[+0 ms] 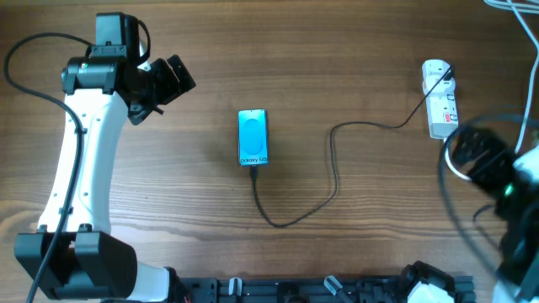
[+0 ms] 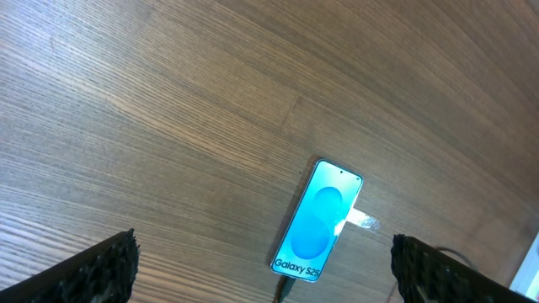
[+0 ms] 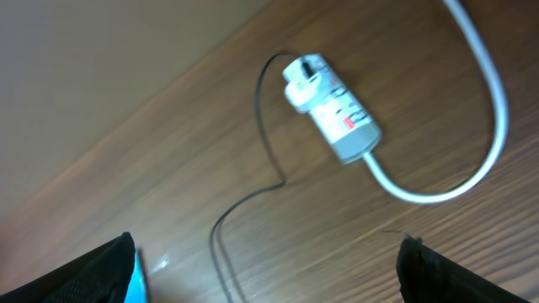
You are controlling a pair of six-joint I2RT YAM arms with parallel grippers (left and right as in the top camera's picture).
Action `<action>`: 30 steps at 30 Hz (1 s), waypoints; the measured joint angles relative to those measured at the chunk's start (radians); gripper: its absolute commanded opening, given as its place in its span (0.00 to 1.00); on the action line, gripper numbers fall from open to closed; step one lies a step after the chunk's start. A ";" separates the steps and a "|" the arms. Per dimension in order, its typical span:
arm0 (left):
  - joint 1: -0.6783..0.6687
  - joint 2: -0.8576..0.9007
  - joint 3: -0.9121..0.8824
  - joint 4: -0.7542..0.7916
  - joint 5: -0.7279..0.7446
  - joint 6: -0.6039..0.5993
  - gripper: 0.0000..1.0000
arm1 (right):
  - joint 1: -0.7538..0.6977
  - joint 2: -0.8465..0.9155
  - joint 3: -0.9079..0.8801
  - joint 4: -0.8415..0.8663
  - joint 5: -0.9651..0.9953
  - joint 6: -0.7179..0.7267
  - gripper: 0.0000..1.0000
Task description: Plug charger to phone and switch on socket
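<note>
Overhead, a brown wood-grain surface (image 1: 354,67) carries everything. Left of the phone (image 1: 253,137), the left end effector (image 1: 164,88) hovers with jaws wide apart, empty. The phone lies screen up, glowing cyan. The charger (image 1: 333,168) meets its lower short edge and loops right to the white socket (image 1: 440,99). Beside the socket, the blurred right end effector (image 1: 480,150) gapes wide, holding nothing.

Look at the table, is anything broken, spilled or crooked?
Nothing stands out. The phone lies flat and straight on the table with its screen glowing. The charger cable curls loosely from the phone's bottom edge across to the socket. Nothing looks spilled, tipped or damaged.
</note>
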 measured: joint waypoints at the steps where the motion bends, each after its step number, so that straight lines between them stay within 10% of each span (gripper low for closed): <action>1: 0.000 0.000 0.000 -0.001 0.000 0.000 1.00 | 0.000 -0.027 -0.017 -0.004 -0.011 0.012 1.00; 17: 0.000 0.000 0.000 0.000 0.000 0.000 1.00 | 0.000 -0.107 -0.077 -0.225 -0.064 0.339 1.00; 30: 0.000 0.000 0.000 0.000 0.000 0.000 1.00 | 0.000 -0.107 -0.077 -0.149 -0.025 0.293 1.00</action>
